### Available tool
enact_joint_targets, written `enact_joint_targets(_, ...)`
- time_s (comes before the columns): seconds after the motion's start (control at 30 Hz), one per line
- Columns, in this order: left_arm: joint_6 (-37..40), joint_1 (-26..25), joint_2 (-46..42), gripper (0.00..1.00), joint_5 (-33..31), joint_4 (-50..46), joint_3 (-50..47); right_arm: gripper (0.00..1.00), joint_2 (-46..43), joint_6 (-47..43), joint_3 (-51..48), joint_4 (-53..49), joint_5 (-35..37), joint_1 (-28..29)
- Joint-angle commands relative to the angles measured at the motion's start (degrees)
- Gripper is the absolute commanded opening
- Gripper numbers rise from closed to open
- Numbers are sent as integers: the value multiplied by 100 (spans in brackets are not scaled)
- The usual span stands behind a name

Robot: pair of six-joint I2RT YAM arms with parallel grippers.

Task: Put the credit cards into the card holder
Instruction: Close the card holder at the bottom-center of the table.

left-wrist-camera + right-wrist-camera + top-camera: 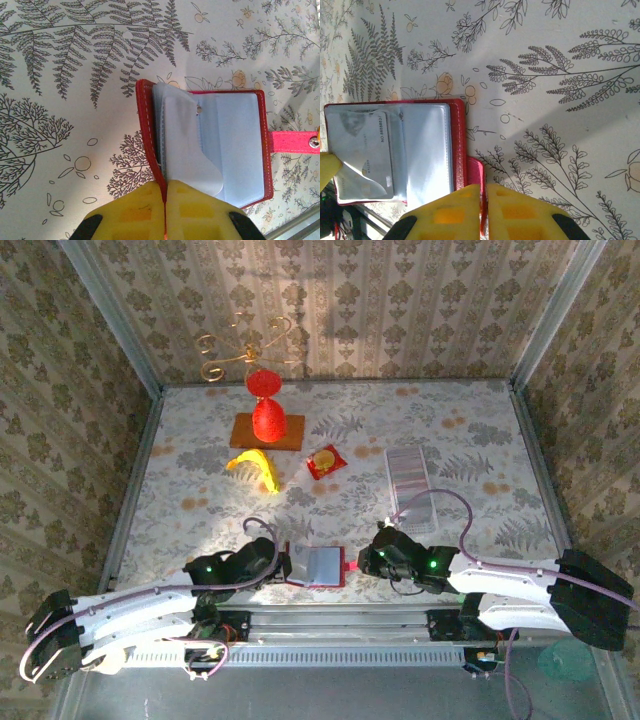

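Top view: my left gripper (pixel 287 568) and right gripper (pixel 360 564) are flanking the open card holder (pixel 322 566), which is lying between them.

Left wrist view: my left gripper (pixel 165 184), jaws pressed together, is pinching the card holder (pixel 235 140) by its red cover edge.

Right wrist view: my right gripper (pixel 483 187) is pinching the card holder (pixel 427 145) by its clasp strap (pixel 475 175). A credit card (pixel 367 150) is sitting in a sleeve ahead to the left.

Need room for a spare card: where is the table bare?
Bare: between the banana and the left wall, and the far right corner. Crowded: near edge, left end effector and right end effector gripping the card holder.
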Motion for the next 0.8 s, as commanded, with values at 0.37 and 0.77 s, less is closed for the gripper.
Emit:
enact_joint_targets(0.37,320,49,25,31,429,216,530,0,260,59,-1,272,-131,-15)
enact_joint_targets(0.77,121,-196,1354,49,834,1868,790,0,569,68,32,524,-187,20)
